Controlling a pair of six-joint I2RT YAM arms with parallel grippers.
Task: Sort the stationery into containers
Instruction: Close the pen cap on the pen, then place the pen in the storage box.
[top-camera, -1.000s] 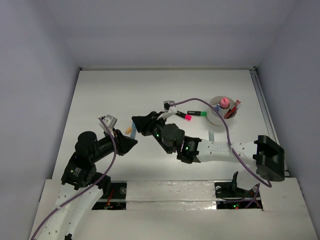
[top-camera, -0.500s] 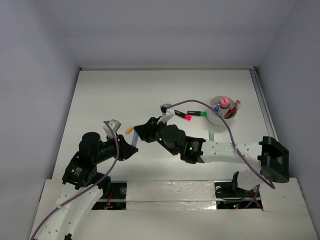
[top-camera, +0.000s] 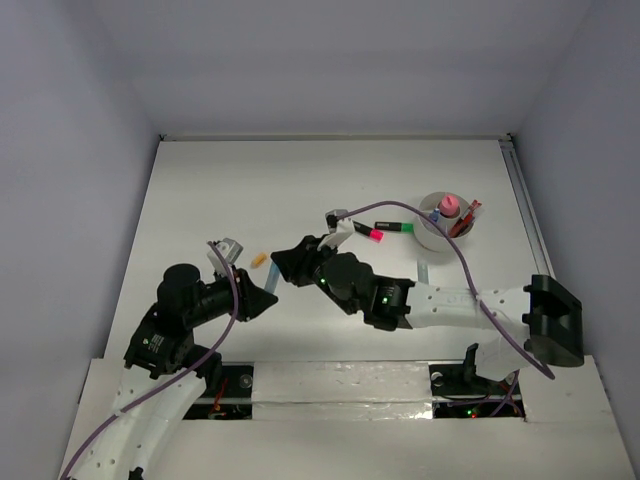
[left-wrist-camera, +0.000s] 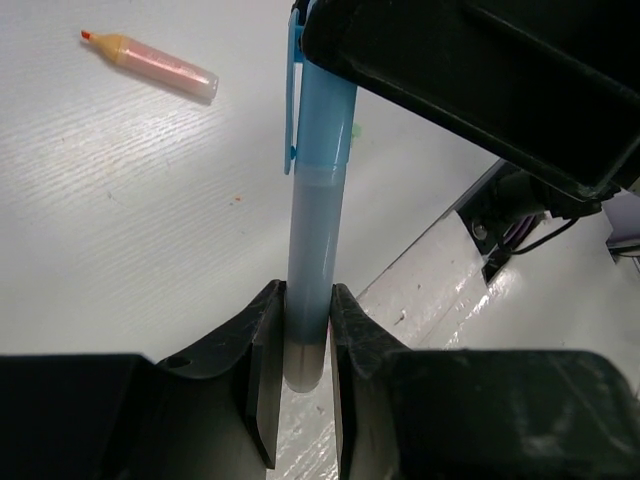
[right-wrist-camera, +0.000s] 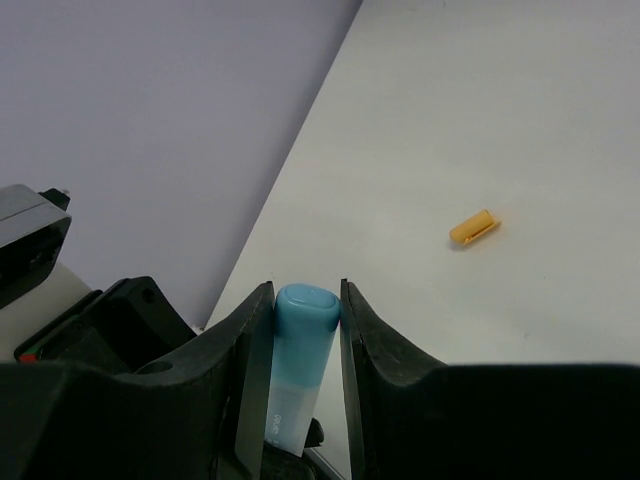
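Blue marker (left-wrist-camera: 318, 200) clamped both ends: left gripper (left-wrist-camera: 300, 330) jaws on barrel, right gripper (right-wrist-camera: 305, 310) jaws on cap. Orange marker (left-wrist-camera: 150, 65) lies on worktop (top-camera: 220, 190) near blue marker.

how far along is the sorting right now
Partly done. The cup already holds the pink-capped bottle and red pens. In hand: the blue marker, gripped at one end by the left claw and at its cap end by the right claw. Left on the table: the orange marker, plus the pink marker and green marker beside the cup.
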